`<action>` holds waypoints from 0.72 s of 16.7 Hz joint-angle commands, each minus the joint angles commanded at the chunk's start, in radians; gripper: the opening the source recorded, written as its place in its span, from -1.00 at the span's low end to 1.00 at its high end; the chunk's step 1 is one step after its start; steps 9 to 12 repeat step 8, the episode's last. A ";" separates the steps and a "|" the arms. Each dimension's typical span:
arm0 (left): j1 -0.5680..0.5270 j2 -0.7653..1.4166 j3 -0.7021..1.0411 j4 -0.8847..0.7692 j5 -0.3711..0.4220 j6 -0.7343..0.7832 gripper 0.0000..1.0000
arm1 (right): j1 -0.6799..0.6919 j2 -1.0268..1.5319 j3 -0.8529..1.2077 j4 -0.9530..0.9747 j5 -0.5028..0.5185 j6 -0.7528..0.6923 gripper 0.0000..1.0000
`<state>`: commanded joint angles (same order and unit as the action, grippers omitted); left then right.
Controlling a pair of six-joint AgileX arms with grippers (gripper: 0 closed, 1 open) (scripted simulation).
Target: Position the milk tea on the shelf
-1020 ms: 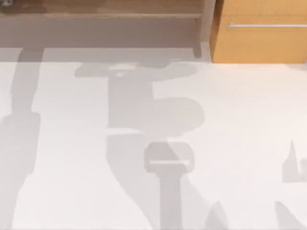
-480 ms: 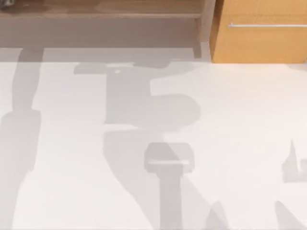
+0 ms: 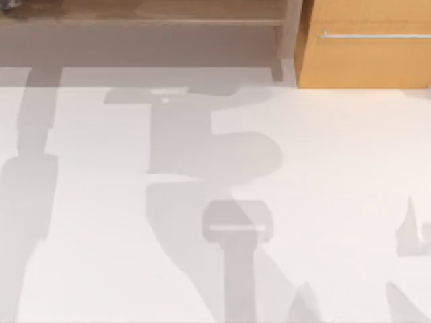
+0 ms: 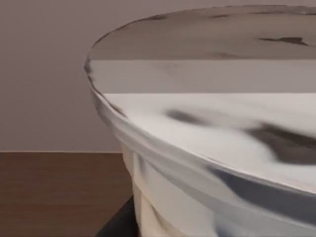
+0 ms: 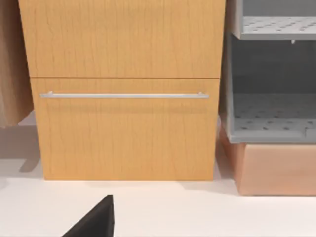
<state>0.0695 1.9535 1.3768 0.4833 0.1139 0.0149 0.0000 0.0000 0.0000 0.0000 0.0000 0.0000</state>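
Observation:
The milk tea, a white cup with grey and black smears and a wide lid, sits very close in the left wrist view. Brown wood lies below it and a plain grey wall stands behind. A dark part of my left gripper shows against the cup's base. The shelf runs along the far side of the floor in the top view, a light-brown board over a shadowed grey recess, ending at a pale post. A black part of my right gripper points toward the orange cabinet.
The orange-wood cabinet with a thin silver bar handle stands at the far right of the floor. Grey perforated racks on a wooden block sit beside it. Arm shadows lie across the white floor.
The arm shadows in the middle of the floor have shifted slightly to the left. Nothing else has visibly moved.

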 joint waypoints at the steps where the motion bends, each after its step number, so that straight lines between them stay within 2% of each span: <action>1: 0.000 0.000 0.000 0.000 0.000 0.000 0.81 | 0.000 0.000 0.000 0.000 0.000 0.000 1.00; 2: 0.000 0.000 0.000 0.000 0.000 0.000 0.96 | 0.000 0.000 0.000 0.000 0.000 0.000 1.00; 3: 0.000 0.000 0.000 0.000 0.000 0.000 1.00 | 0.000 0.000 0.000 0.000 0.000 0.000 1.00; 12: 0.000 0.000 0.000 0.000 0.000 0.000 1.00 | 0.000 0.000 0.000 0.000 0.000 0.000 1.00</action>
